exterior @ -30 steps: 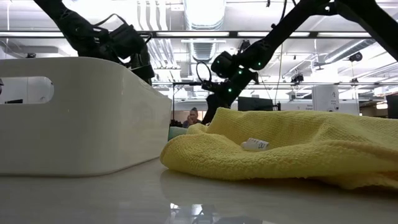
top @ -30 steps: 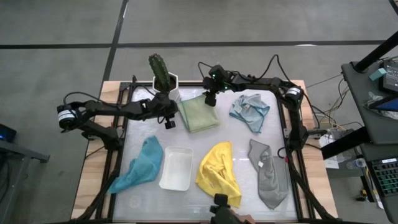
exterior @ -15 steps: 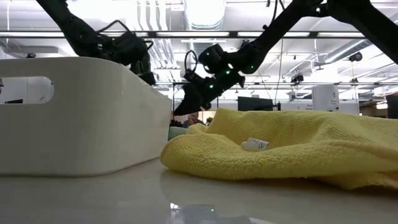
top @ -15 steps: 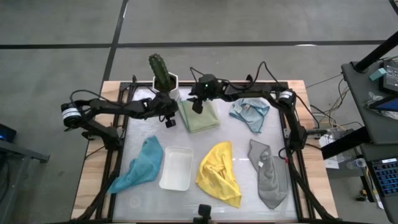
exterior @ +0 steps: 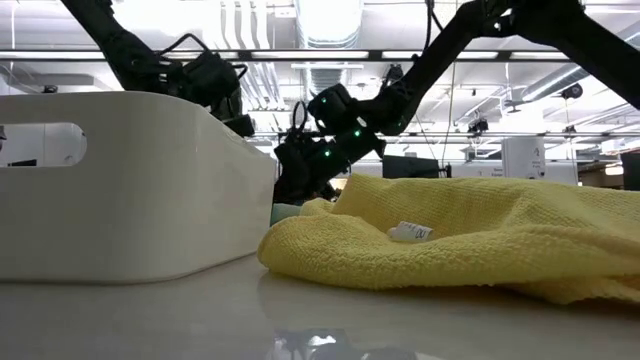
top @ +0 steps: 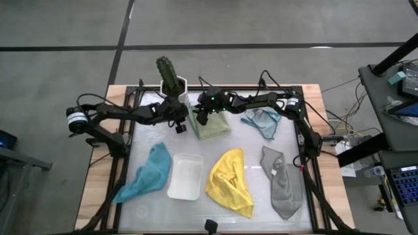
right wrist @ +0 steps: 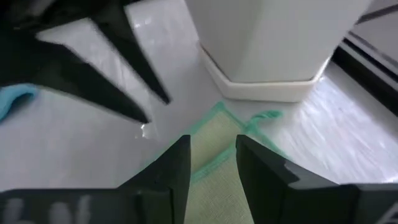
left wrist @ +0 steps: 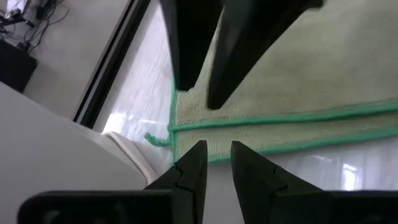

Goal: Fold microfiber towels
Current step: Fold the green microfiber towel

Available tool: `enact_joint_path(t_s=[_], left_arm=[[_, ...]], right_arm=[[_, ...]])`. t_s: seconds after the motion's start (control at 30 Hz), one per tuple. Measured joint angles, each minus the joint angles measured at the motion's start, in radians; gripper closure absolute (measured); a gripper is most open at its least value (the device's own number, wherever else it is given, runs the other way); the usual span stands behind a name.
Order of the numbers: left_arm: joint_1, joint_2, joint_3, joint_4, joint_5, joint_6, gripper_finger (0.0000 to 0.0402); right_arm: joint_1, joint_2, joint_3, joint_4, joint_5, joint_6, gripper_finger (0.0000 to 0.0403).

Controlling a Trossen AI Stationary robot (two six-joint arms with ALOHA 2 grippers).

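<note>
The right gripper (top: pixel 204 117) has its jaws parted by a narrow gap and holds nothing. In the right wrist view its two dark fingers (right wrist: pixel 171 171) straddle the stitched corner of the pale green towel (top: pixel 210 121), with bare cloth showing in the gap between them. That corner lies just beside the white pot (right wrist: pixel 267 43) of a cactus (top: pixel 167 75) at the far edge of the tabletop (top: pixel 215 147).

The left gripper (top: pixel 180 127) waits close by on the same towel's left side. Its jaws are also narrowly parted and empty, hovering over the hemmed edge in the left wrist view, where the towel shows as two layers edged in brighter green. The two grippers are near each other but apart.

The pale green towel lies flat at the far middle of the tabletop and appears already folded at least once. The step in hand looks to be taking hold of its far left corner for another fold. The next move probably calls for the right jaws to come down and pinch both layers together without catching the pot, then carry the corner across to the opposite edge.

The other cloths lie crumpled and well apart: a light blue towel (top: pixel 263 121) far right, a grey towel (top: pixel 283 183) near right, a yellow towel (top: pixel 230 181) near middle, and a teal towel (top: pixel 147 172) near left. A white tray (top: pixel 185 177) sits between the teal and yellow cloths.
</note>
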Motion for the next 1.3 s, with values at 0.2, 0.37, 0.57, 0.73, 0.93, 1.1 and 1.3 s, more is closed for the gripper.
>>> enact_joint_path(t_s=[0.2, 0.37, 0.57, 0.73, 0.93, 1.1, 1.3], left_arm=[[-0.01, -0.049, 0.0, -0.002, -0.002, 0.0, 0.0343], [-0.043, -0.139, 0.007, -0.066, -0.005, -0.016, 0.0343], [-0.09, -0.293, -0.002, -0.089, -0.01, -0.047, 0.0343], [-0.091, -0.406, -0.021, -0.099, -0.015, -0.023, 0.0343], [-0.091, -0.534, -0.045, -0.097, -0.031, 0.042, 0.0343], [-0.091, -0.605, -0.07, -0.098, -0.036, 0.057, 0.0343], [-0.091, -0.62, -0.08, -0.106, -0.036, 0.057, 0.0343]], right_arm=[[0.009, 0.001, 0.003, -0.005, 0.002, 0.007, 0.0295], [0.038, 0.003, 0.067, -0.14, 0.068, 0.002, 0.0306], [0.052, 0.016, 0.246, -0.467, 0.179, 0.059, 0.0318], [0.053, 0.073, 0.399, -0.618, 0.175, 0.096, 0.03], [0.07, 0.18, 0.536, -0.734, 0.181, 0.173, 0.0257], [0.066, 0.248, 0.651, -0.845, 0.187, 0.208, 0.0232], [0.068, 0.285, 0.712, -0.862, 0.222, 0.208, 0.0227]])
